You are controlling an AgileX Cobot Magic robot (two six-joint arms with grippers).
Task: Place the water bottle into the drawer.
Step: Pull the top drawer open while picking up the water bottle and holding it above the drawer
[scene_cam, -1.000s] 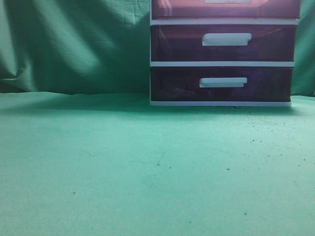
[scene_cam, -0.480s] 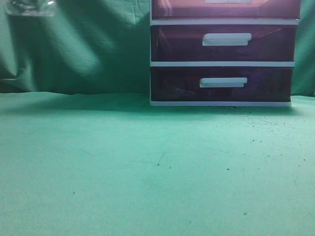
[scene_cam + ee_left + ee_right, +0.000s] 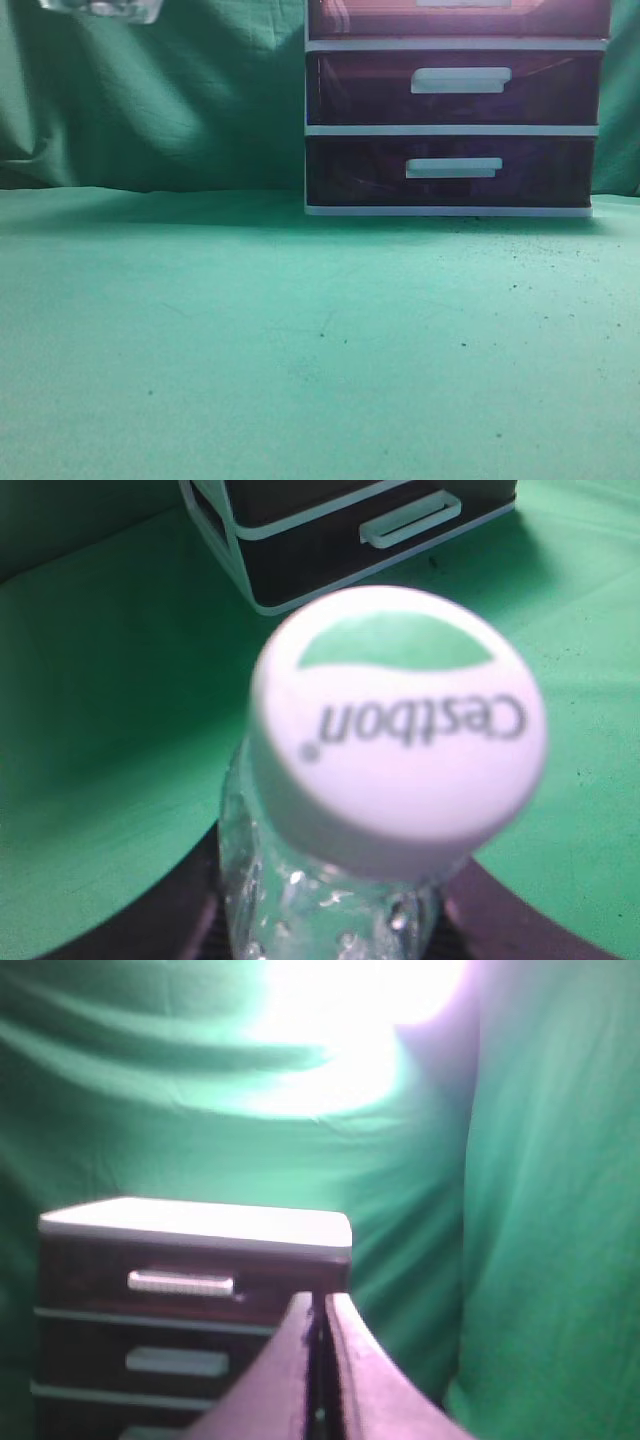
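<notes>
The clear water bottle (image 3: pixel 400 720) with a white "Cestbon" cap fills the left wrist view. My left gripper (image 3: pixel 330 935) is shut on its body below the cap and holds it high above the green cloth. Only the bottle's base (image 3: pixel 100 8) shows at the top left edge of the exterior view. The drawer (image 3: pixel 380 18), the uppermost dark one with a white handle, is cut off by the top edge there. It looks closed in the right wrist view (image 3: pixel 90 1265). My right gripper (image 3: pixel 320 1310) is shut and empty, in the air right of the drawer unit.
The white-framed unit stands at the back right of the green cloth (image 3: pixel 300 340), with the middle drawer (image 3: pixel 360 90) and the lowest drawer (image 3: pixel 350 172) closed. A green curtain (image 3: pixel 150 100) hangs behind.
The bottle's base has come into the exterior view at the top left edge and has moved a little to the right. The drawers have not moved.
</notes>
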